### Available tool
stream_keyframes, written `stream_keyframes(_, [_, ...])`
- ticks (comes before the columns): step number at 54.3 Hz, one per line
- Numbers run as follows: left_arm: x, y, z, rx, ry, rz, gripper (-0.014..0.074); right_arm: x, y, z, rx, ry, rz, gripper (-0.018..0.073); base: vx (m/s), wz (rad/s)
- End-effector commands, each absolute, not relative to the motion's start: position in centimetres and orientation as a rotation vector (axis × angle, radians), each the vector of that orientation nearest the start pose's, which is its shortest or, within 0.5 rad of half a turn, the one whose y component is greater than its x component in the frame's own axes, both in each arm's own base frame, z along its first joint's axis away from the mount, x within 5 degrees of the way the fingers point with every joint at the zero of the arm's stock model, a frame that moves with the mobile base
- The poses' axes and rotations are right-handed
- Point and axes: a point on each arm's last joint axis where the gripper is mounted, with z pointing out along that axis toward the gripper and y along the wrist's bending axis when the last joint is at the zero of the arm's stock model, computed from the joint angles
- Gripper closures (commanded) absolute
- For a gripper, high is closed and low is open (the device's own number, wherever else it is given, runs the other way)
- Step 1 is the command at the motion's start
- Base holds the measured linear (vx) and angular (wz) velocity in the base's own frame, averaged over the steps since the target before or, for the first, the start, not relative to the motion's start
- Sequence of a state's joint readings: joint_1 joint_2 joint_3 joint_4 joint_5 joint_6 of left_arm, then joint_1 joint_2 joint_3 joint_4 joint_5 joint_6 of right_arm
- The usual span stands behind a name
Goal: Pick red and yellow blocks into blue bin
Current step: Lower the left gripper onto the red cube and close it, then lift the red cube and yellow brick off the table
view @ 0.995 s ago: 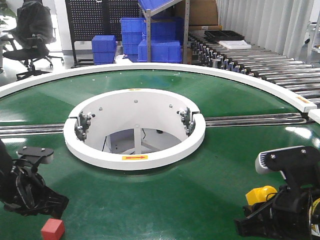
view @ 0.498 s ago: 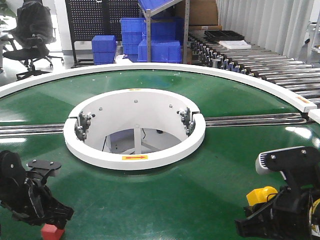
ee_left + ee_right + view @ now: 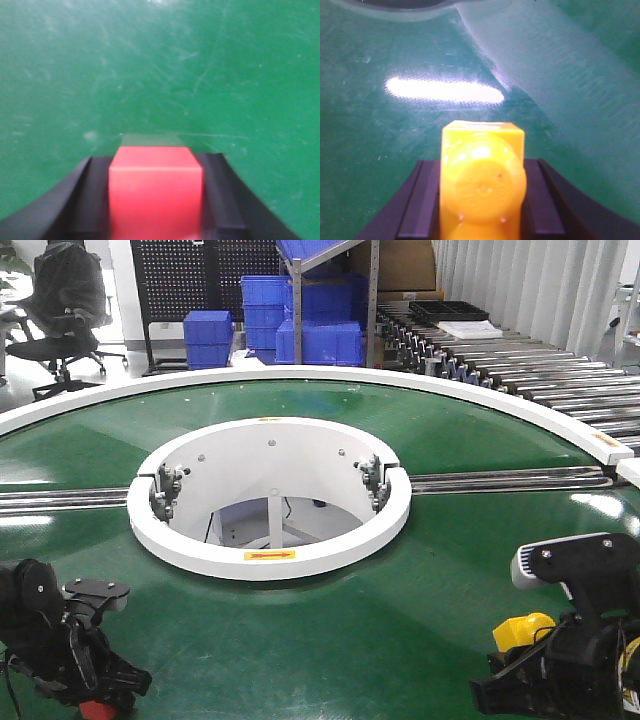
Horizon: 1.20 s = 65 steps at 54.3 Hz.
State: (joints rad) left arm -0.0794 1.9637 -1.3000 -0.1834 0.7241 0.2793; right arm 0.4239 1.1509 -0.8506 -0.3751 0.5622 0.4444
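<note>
The red block, a plain cube, sits on the green belt between my left gripper's black fingers, whose pads press both its sides. In the front view only a sliver of red shows under the left gripper at the bottom left edge. The yellow block, one big round knob facing the camera, is clamped in my right gripper. From the front it shows as a yellow lump at the right gripper, bottom right. The blue bin is out of view.
A white ring around a round hole stands mid-belt. A metal seam strip crosses the belt and a white outer rim bounds it. Ribbed blue crates and a roller conveyor lie beyond.
My left arm has moved right and down over the red block, which now sits between its fingers and is almost hidden from the front. The right arm and yellow block have not moved.
</note>
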Motion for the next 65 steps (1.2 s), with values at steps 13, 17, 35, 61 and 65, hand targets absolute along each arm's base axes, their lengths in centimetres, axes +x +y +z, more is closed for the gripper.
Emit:
stream_keyframes(13, [37.9,-4.7,24.2,0.308,2.620,-0.186,0.0605,22.3,8.0,32.3,-0.261,2.178,0.071,0.0570,0.00,0.00])
stream_keyframes(17, [37.0,-4.8,27.1,0.283,2.537,-0.212,0.0605,22.3,8.0,32.3,-0.261,2.178,0.071,0.0570,0.00,0.00])
stream_keyframes(35, [27.2,-4.8,40.5,0.318,2.035,-0.294,0.0602,21.0,7.4,33.9,-0.259,2.112,0.079,0.0570,0.00,0.00])
stream_keyframes(61, [11.0,-2.4,35.9,0.152,1.657,-0.228,0.0597,13.6,4.4,36.8,-0.259,1.813,0.144,0.0570,0.00,0.00])
stream_keyframes(65, [9.6,-2.1,35.3,0.140,1.609,-0.219,0.0597,12.6,4.0,36.2,-0.258,1.783,0.159,0.0570,0.00,0.00])
